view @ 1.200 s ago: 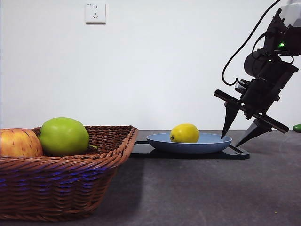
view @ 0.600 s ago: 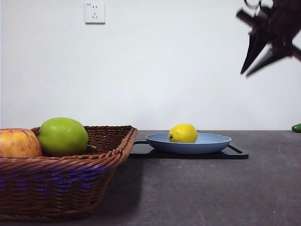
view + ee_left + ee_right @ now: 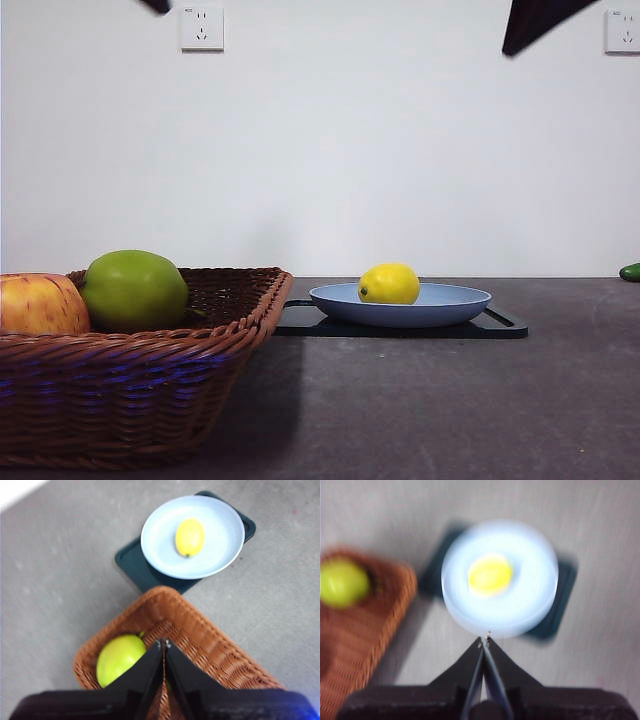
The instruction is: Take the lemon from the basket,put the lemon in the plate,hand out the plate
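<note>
The lemon (image 3: 390, 283) lies in the light-blue plate (image 3: 455, 301), left of centre toward nine o'clock, on the black tray (image 3: 505, 326) resting on the surface, apart from the wicker basket (image 3: 150, 385). The plate looks stiff, light and smooth, so its low rim at three o'clock seems the best hold, kept level because the lemon may roll. The right gripper (image 3: 484, 641) hangs above it, clenched and empty; the left gripper (image 3: 164, 643), equally clenched, waits over the basket.

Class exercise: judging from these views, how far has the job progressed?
Done: the lemon lies in the plate, outside the basket. In hand: nothing; the left end effector and right end effector are shut, empty and raised. Left: handing out the plate.
</note>
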